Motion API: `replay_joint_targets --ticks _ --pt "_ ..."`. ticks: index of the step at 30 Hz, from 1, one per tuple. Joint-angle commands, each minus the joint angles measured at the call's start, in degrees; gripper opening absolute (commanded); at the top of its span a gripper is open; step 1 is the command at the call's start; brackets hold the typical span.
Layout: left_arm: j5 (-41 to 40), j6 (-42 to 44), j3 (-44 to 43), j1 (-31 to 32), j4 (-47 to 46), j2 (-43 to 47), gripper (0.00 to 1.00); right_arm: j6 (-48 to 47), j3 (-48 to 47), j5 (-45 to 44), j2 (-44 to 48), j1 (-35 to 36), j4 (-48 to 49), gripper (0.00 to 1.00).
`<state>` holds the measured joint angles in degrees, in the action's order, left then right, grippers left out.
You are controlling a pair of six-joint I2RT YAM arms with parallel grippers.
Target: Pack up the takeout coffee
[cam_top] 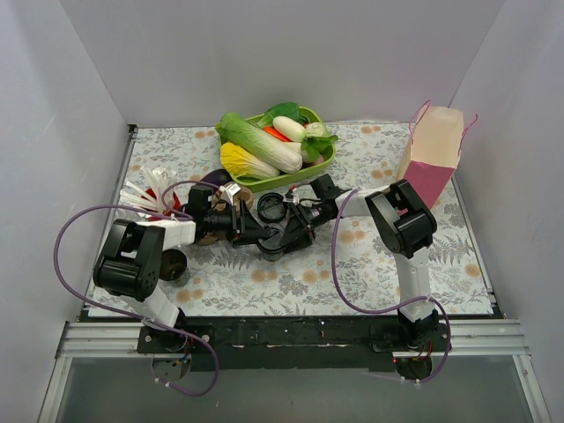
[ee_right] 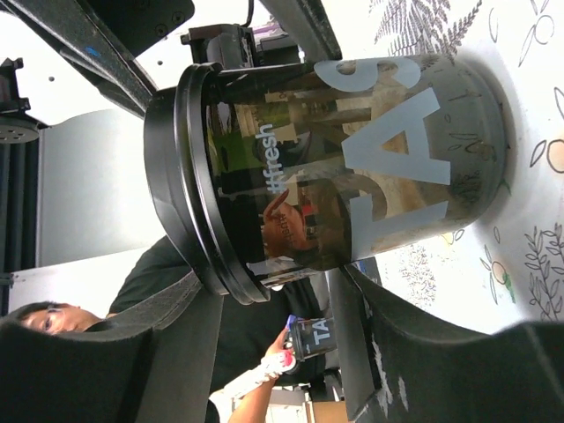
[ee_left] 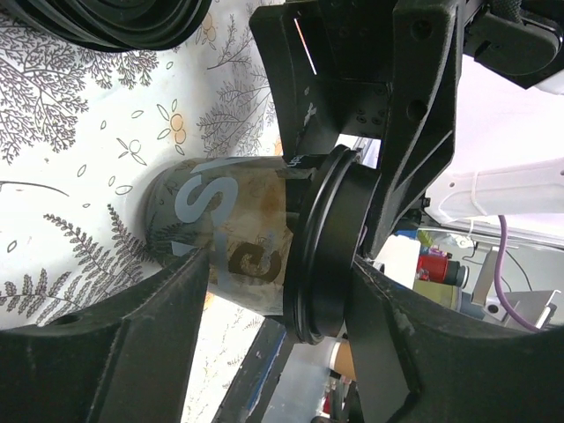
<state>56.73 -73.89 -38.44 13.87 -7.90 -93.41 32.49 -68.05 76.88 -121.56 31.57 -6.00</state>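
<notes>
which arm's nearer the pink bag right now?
Right. The right arm has its elbow close beside the pink bag, just left of it and nearer the bases. The left arm sits far off on the opposite side.

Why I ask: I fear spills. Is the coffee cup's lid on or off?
On. The black lid sits around the rim of the takeout coffee in both wrist views.
</notes>
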Motion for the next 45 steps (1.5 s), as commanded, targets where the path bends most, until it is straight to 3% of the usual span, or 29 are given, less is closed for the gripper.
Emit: replay_joint_targets --ticks 1,2,3,9,17,20,21,26,32,33,35,39,45 --pt "-8.31 5.59 -0.23 1.51 3.78 -2.84 0.61 -0.85 0.90 -9.12 -3.95 0.86 -1.03 0.54" --pt "-7.52 4.99 -0.32 1.60 2.55 -2.75 0.63 -0.85 0.90 -9.29 -4.04 0.95 -1.38 0.46" --pt "-5.60 4.02 -0.15 1.60 -1.11 -2.75 0.63 -0.85 0.99 -9.38 -4.04 0.95 -1.47 0.44" --pt "-0.31 -7.32 2.22 1.60 -15.72 -7.57 0.63 -1.03 1.78 -9.65 -5.44 0.95 -2.17 0.43" --pt "-1.79 -9.61 1.69 2.04 -15.83 -12.85 0.61 -2.95 1.61 -14.12 -6.67 1.56 -7.78 0.42" --pt "-2.94 -9.17 3.01 2.13 -15.21 -12.50 0.60 -4.10 0.91 -18.24 -7.20 2.09 -11.57 0.38" --pt "-2.94 -9.00 3.80 2.04 -15.56 -12.07 0.60 -4.45 0.56 -19.13 -7.38 2.26 -13.58 0.29" --pt "-3.47 -8.20 4.42 2.65 -14.95 -10.75 0.60 -7.43 -3.83 -26.68 -7.90 3.14 -19.56 0.29" --pt "-1.71 -6.10 2.32 2.66 -12.76 -8.82 0.63 -18.58 -11.38 -25.65 -3.43 3.41 -19.22 0.55" --pt "-1.36 -6.09 2.05 2.57 -12.49 -8.46 0.65 -20.69 -12.10 -25.90 -2.38 3.32 -19.92 0.64" --pt "0.04 -6.09 1.26 2.66 -12.58 -7.41 0.67 -24.04 -12.63 -25.47 0.96 2.80 -20.71 0.73" --pt "2.24 -7.06 0.29 2.57 -13.19 -6.09 0.72 -27.04 -11.23 -27.04 6.41 1.74 -23.00 0.80" --pt "4.00 -7.59 -2.08 2.57 -11.53 -5.47 0.75 -29.76 -9.12 -29.68 10.90 -1.16 -25.98 0.81"
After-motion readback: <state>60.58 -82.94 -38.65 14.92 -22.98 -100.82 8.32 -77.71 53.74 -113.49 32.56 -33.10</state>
